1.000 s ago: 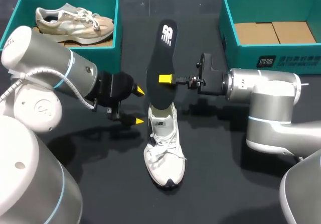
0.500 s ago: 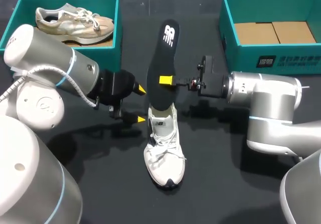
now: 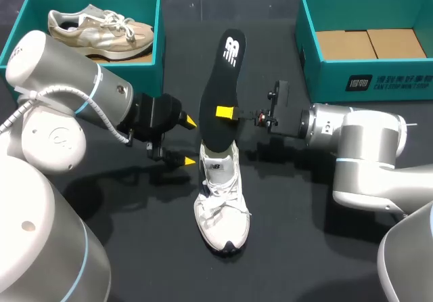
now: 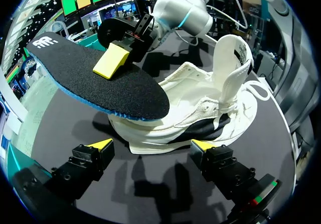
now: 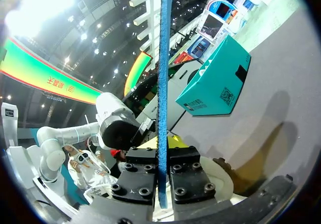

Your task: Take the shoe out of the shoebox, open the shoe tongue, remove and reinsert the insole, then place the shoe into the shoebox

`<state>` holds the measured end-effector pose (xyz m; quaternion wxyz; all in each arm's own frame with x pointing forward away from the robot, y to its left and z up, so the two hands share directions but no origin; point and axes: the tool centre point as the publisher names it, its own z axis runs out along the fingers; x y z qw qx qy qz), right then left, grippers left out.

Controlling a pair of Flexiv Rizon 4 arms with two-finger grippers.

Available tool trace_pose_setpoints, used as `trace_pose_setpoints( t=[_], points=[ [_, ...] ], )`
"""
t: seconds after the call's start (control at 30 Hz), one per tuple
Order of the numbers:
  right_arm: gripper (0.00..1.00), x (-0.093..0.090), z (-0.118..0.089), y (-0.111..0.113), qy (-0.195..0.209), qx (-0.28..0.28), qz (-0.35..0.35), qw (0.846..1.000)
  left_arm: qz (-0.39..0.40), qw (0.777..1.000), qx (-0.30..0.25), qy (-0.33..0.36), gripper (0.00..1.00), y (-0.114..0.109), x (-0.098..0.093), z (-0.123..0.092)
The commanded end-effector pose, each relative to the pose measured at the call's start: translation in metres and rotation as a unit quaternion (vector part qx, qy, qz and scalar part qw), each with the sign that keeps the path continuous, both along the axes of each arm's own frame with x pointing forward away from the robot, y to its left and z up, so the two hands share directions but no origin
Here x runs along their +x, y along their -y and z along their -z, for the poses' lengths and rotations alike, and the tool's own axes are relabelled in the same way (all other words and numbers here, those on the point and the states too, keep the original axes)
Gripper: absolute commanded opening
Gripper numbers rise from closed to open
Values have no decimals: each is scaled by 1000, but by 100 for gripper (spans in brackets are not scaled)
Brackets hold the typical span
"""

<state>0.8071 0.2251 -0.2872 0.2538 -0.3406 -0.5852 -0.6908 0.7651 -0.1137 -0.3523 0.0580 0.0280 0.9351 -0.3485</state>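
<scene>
A white shoe lies on the black table, toe toward me, its tongue pulled up. A black insole stands tilted above the heel, its lower end at the shoe's opening. My right gripper comes in from the right and is shut on the insole's middle. In the right wrist view the insole shows edge-on between the right gripper's fingers. My left gripper stands open just left of the heel, touching nothing. In the left wrist view the shoe and insole lie ahead of the left gripper.
A teal shoebox at the back left holds a beige shoe. A second teal shoebox at the back right shows only its cardboard floor. Bare black table lies in front of the white shoe.
The right gripper has shifted slightly right and nearer with the insole, whose top has leaned a little to the right. The left gripper has barely moved.
</scene>
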Motion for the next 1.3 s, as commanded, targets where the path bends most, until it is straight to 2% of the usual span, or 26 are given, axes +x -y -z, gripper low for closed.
trace_pose_setpoints(
  t=[0.03, 0.4, 0.63, 0.73, 0.9, 1.3],
  points=[
    [0, -6, 0, -2, 13, -5, -2, 1000, 0, 1000, 0, 0, 100, 0, 0, 0],
    [0, -6, 0, -2, 13, -5, -2, 1000, 0, 1000, 0, 0, 100, 0, 0, 0],
    [0, -4, -4, 0, 73, 5, -10, 997, 0, 1000, 0, 0, 100, 0, 0, 0],
    [0, -5, -5, -2, 87, 2, -17, 996, 0, 1000, 0, 0, 100, 0, 0, 0],
    [0, -11, 6, -4, 98, -5, -24, 995, 0, 1000, 0, 0, 100, 0, 0, 0],
    [0, -33, 25, 0, 96, -14, -19, 995, 0, 1000, 0, 0, 100, 0, 0, 0]
  ],
)
